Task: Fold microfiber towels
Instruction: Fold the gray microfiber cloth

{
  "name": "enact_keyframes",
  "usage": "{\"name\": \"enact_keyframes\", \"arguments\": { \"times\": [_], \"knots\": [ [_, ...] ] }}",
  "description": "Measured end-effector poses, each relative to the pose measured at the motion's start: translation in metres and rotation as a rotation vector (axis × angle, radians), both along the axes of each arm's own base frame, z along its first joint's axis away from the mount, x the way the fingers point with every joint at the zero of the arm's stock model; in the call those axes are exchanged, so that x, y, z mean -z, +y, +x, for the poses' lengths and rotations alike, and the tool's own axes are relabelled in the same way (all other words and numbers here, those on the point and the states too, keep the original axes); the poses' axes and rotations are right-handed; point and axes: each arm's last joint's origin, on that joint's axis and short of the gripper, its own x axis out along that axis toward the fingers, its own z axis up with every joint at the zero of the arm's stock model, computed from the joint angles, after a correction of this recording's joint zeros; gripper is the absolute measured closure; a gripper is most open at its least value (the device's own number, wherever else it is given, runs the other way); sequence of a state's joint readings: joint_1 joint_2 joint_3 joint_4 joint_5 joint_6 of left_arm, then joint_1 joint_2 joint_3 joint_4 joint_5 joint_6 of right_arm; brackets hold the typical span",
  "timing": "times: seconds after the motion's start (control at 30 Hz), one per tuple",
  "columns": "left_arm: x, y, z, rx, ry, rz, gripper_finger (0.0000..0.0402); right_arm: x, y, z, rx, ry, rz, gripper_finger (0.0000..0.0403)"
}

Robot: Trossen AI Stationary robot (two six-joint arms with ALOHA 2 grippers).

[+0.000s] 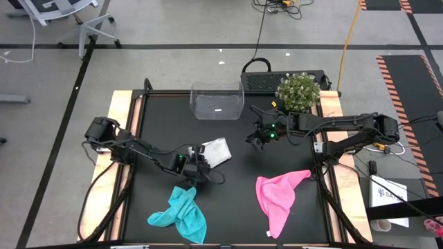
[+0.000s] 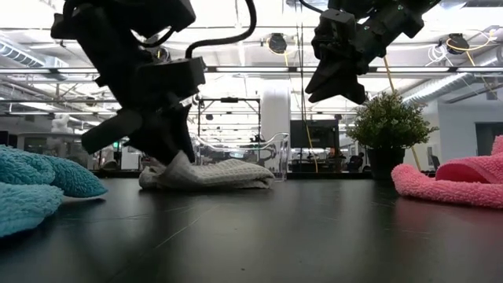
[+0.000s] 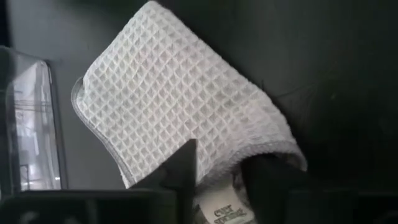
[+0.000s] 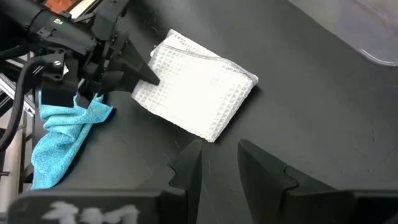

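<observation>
Near the middle of the black worktop (image 1: 235, 207) lies a folded grey-white towel (image 1: 217, 150), its edge pinched by the left gripper (image 1: 199, 156). The right gripper (image 1: 260, 135) hovers nearby, fingers parted and empty. Teal towel (image 1: 180, 215) and pink towel (image 1: 279, 196) lie crumpled closer to the front.

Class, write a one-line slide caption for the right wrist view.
Left gripper at the folded grey-white towel's edge, teal towel crumpled beside it.

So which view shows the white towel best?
The right wrist view: the whole folded white towel lies unobstructed, with the left pincer at its edge. The left wrist view shows the waffle weave close up, partly cropped. The high view shows it small; the low view shows only a flat edge-on pile.
</observation>
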State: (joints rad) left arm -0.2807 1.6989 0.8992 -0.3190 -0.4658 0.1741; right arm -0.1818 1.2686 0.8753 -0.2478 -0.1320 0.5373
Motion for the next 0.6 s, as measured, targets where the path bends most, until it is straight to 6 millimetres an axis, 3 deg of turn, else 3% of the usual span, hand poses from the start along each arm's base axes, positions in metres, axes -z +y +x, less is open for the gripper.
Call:
{"name": "enact_keyframes", "arguments": {
  "times": [0.17, 0.6],
  "knots": [
    [-0.006, 0.0, -0.001, -0.001, 0.065, 0.017, 0.0387, 0.0, 0.0, 0.0, -0.001, 0.005, 0.0, 0.0307],
    [-0.013, 0.013, -0.011, -0.008, 0.162, 0.105, 0.0388, 0.001, 0.0, -0.001, -0.006, 0.009, -0.006, 0.0307]
  ]
}}
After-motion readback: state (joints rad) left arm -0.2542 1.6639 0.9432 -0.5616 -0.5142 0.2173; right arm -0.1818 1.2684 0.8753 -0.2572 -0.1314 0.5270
